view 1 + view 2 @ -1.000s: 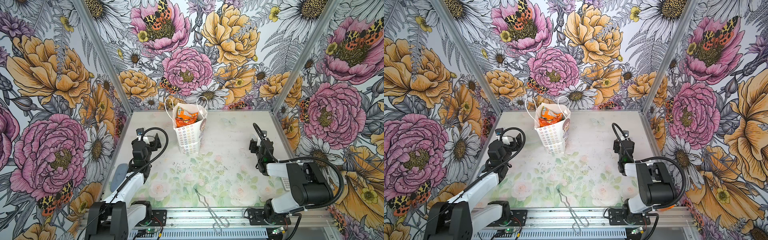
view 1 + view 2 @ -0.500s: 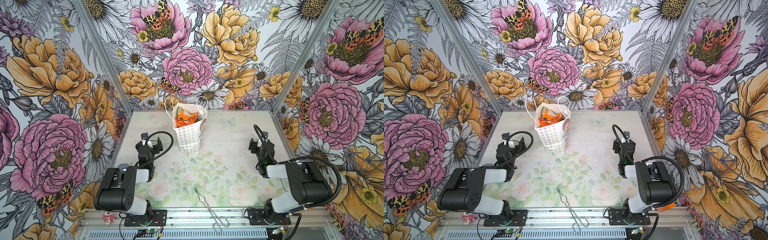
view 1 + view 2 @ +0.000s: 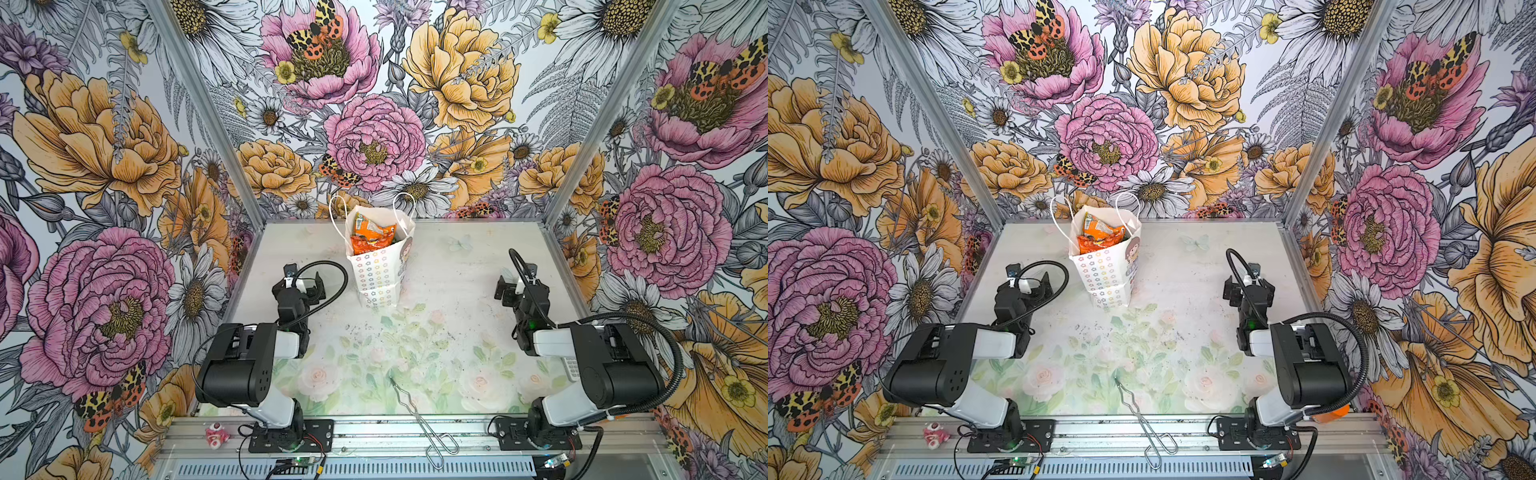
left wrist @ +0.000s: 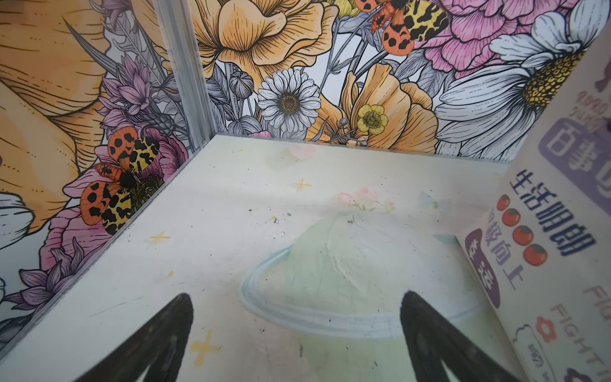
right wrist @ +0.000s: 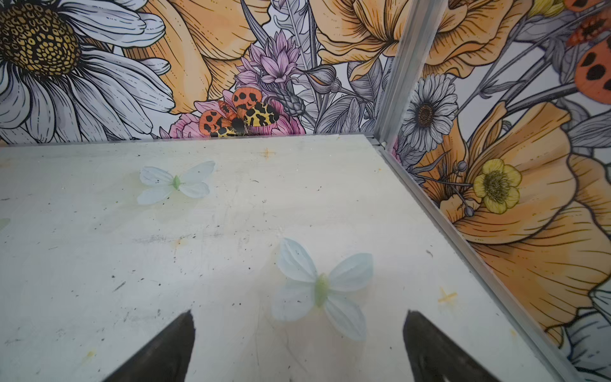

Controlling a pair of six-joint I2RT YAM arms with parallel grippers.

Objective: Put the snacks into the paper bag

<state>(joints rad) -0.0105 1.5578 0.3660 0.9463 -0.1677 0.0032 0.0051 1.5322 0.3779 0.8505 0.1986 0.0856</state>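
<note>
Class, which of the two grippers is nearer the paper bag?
The left gripper, just beside the paper bag, whose printed face shows in its wrist view; the right gripper stands well apart.

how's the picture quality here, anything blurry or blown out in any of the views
Both top views: even light, sharp, only soft shadows on the table. Left wrist view: the paper bag at the edge is slightly soft, the black fingertips blurred. Right wrist view: fingertips blurred too, table clear, no glare.
</note>
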